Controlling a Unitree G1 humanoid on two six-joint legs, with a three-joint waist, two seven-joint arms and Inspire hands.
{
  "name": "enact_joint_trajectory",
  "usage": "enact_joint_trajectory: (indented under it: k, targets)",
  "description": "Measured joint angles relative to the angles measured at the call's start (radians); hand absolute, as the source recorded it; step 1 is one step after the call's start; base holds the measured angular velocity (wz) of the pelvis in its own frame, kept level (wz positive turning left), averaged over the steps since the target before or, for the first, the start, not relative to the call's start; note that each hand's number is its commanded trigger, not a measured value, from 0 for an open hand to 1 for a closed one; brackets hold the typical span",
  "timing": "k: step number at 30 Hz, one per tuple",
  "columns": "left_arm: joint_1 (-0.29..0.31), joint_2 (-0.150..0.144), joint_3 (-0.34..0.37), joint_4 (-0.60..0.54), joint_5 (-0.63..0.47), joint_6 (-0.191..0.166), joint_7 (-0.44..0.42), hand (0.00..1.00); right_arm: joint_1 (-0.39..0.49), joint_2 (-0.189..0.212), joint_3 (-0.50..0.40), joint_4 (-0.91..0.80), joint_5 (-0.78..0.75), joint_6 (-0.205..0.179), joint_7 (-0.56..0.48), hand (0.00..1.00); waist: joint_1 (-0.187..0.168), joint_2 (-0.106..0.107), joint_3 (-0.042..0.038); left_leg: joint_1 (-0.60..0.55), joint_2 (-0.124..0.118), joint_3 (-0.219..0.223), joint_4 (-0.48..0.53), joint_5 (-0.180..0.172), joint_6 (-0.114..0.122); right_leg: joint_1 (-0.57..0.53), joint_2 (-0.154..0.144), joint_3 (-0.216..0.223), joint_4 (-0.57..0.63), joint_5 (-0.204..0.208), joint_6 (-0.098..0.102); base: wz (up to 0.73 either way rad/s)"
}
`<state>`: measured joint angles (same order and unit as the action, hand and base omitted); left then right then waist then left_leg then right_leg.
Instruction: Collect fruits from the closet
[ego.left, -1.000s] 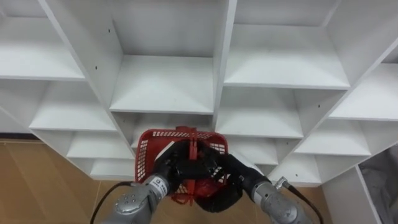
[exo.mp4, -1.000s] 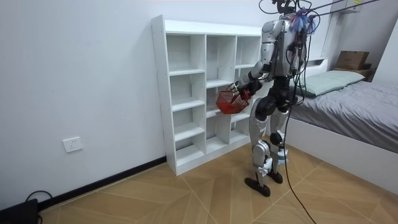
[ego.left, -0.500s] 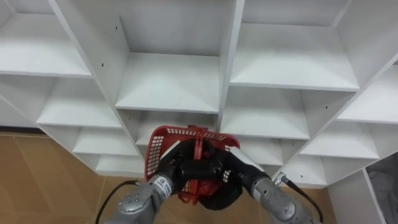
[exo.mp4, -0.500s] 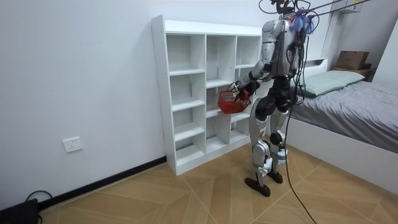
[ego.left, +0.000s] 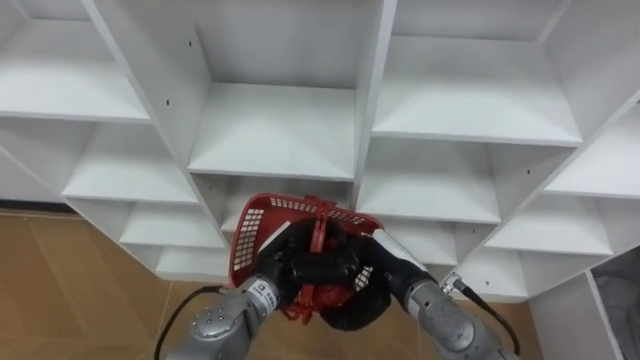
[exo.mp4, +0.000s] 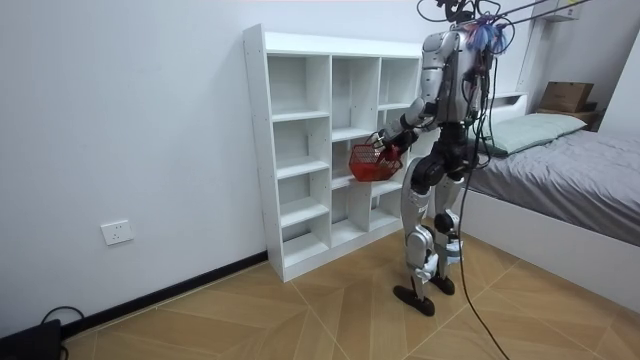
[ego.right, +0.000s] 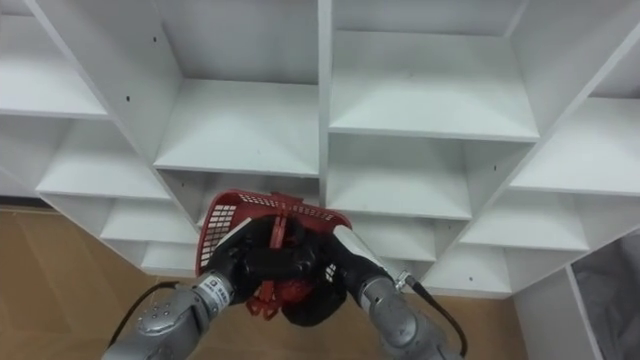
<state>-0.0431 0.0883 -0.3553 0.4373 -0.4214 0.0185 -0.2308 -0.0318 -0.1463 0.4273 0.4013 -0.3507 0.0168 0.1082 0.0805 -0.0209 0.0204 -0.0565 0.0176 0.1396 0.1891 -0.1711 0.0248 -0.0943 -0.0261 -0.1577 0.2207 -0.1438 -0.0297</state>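
Closet (ego.left: 270, 130): white, open compartments, the shelves in view bare. The robot stands close, facing it.
Red basket (ego.left: 248, 232): at 6 o'clock, below the middle shelves, probably kept ready for fruit. Contents hidden.
Left hand (ego.left: 283, 270): clamped round its handle (ego.left: 318, 232), steadying it. Right hand: in over the basket, closed on a red thing.

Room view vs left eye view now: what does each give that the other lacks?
Room view adds: the robot standing between the closet and the bed, plus a wall socket. Left eye view adds: left hand curled on the handle of the red basket, right hand in over it, closed on a red thing. Shared: the red basket held in front of the closet's shelves.
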Motion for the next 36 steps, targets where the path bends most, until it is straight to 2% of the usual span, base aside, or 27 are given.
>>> enact_joint_trajectory:
  k: [8,9,10,11,12,13,25,36]
  targets:
    - [0.000,-0.006,0.000,-0.006,0.000,-0.004,0.003,1.00,0.000,0.001,-0.008,0.000,0.000,0.000,-0.028,1.00,-0.008,0.000,-0.0004,-0.007,-0.001,0.000,0.000,0.000,0.000,-0.009,0.000,0.002,0.000,0.000,0.000,0.00]
    - [0.000,-0.008,0.000,-0.006,-0.001,-0.004,0.004,1.00,0.000,0.000,-0.008,0.001,0.000,0.000,-0.034,0.98,-0.011,0.000,-0.0004,-0.007,-0.001,0.000,0.000,0.000,0.000,-0.009,0.000,0.003,0.000,-0.001,0.001,0.00]
    - [0.000,-0.008,-0.001,-0.006,-0.001,-0.004,0.004,1.00,0.000,-0.004,-0.008,0.006,0.002,0.000,-0.042,0.74,-0.014,-0.001,-0.0005,-0.006,-0.001,0.000,0.000,0.000,0.000,-0.009,0.000,0.004,-0.001,-0.001,0.001,0.00]
    - [0.000,-0.008,-0.001,-0.006,-0.001,-0.004,0.004,1.00,0.000,-0.003,-0.009,0.010,0.006,0.000,-0.045,0.44,-0.016,-0.001,-0.0006,-0.006,-0.001,0.000,0.000,0.000,0.000,-0.009,0.000,0.004,-0.001,-0.001,0.001,0.00]
    - [0.000,-0.007,-0.001,-0.006,-0.001,-0.003,0.004,1.00,0.000,-0.003,-0.010,0.014,0.015,0.000,-0.052,0.03,-0.018,-0.001,-0.0006,-0.006,-0.002,0.000,0.000,0.000,0.000,-0.009,0.000,0.005,-0.001,-0.001,0.001,0.00]
    - [0.000,-0.007,-0.001,-0.006,-0.001,-0.003,0.004,1.00,0.000,-0.002,-0.010,0.016,0.028,0.000,-0.058,0.00,-0.019,-0.001,-0.0006,-0.006,-0.002,0.000,0.000,0.000,0.000,-0.009,0.000,0.006,-0.001,-0.001,0.001,0.00]
    - [0.005,-0.008,-0.004,-0.007,-0.001,0.005,0.005,1.00,-0.001,0.000,-0.040,0.018,0.079,0.000,-0.118,0.00,-0.021,-0.002,-0.0033,-0.002,-0.002,0.000,0.002,0.000,0.000,-0.006,0.000,0.009,0.000,-0.001,0.001,0.00]
    - [0.006,-0.007,-0.003,-0.006,0.000,0.019,0.004,1.00,-0.001,0.004,-0.039,0.018,0.151,0.000,-0.118,0.00,-0.021,-0.003,-0.0055,0.001,-0.001,0.000,0.008,0.000,0.000,0.002,0.000,0.007,-0.001,0.000,0.000,0.00]
